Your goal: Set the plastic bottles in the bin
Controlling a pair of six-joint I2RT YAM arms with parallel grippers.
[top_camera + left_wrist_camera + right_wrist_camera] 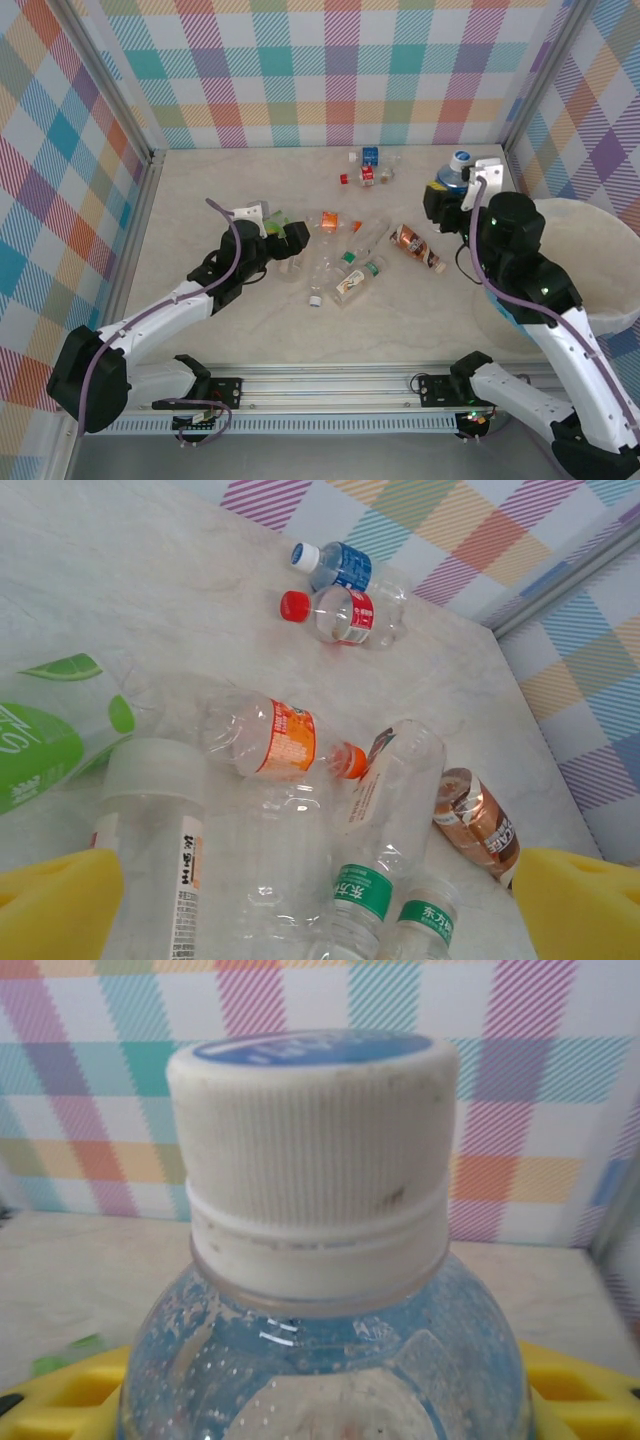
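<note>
Several clear plastic bottles lie in a loose pile at mid-table, among them an orange-labelled one, green-labelled ones and a brown-labelled one. Two more bottles lie near the back wall. My left gripper is open at the pile's left edge; its yellow fingertips straddle a white-capped bottle, a bare clear bottle and a green-labelled bottle, gripping none. My right gripper is shut on a blue-tinted bottle with a white cap, held upright. The white bin stands at the right.
A bottle with a green leaf label lies partly under my left gripper. The blue-labelled bottle and the red-capped bottle lie by the checked back wall. Checked walls close the table on three sides.
</note>
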